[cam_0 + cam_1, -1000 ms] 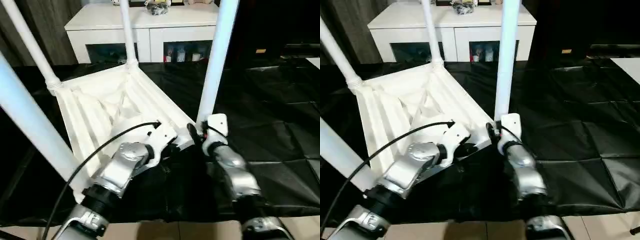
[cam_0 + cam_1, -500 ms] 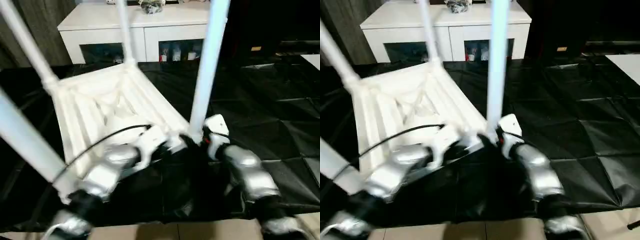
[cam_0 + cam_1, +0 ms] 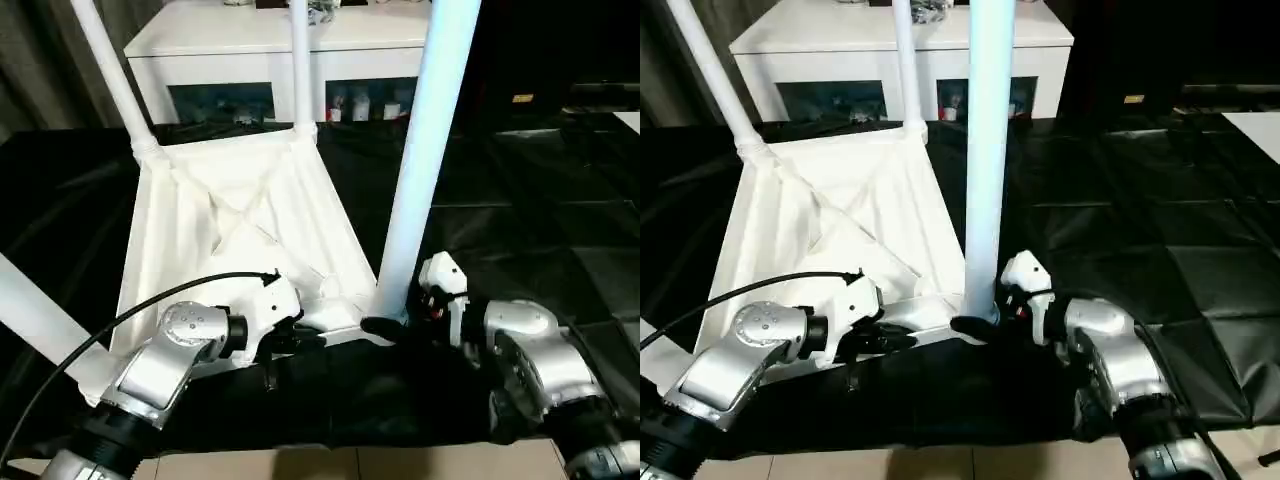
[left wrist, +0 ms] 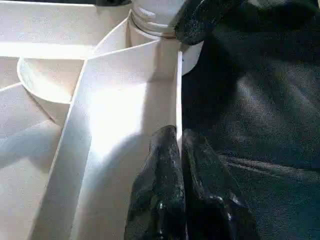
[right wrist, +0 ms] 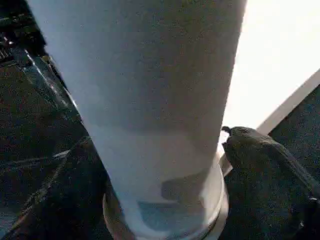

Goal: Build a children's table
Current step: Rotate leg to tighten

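Since a second ago: both arms have swung outward, and the right tool (image 3: pixel 392 326) has spread its fingers and turned side-on to the near right leg (image 3: pixel 420 160).
Table's place: the children's table (image 3: pixel 245 235) lies upside down on the black-covered bench (image 3: pixel 530 230), ribbed underside up, with 4 legs standing in the corner sockets; the near right socket sits at about 4 o'clock from the tabletop's middle.
Left tool: the left tool (image 4: pixel 180 150) is pinched nearly shut on the thin near rim of the tabletop, 1 finger inside the wall and 1 outside.
Right tool: wide open, holding nothing; 1 black finger (image 5: pixel 265 155) lies beside the collar at the foot of the near right leg.
Handling: hollow moulded plastic, so probably light and fairly stiff, though the tall legs would make it top-heavy and ready to tip when turned over.
Surface: the tubes look smooth and tapered, so a grip would likely slide toward the thin end.
Where to hold: the rim beside a socket, or a leg just above its collar, where it is thickest.
Edges: the bench's front edge (image 3: pixel 330 435) runs just past the near rim at 6 o'clock.
Open room: bare black sheet from 1 to 4 o'clock; the white cabinet (image 3: pixel 290 50) closes off 12 o'clock.
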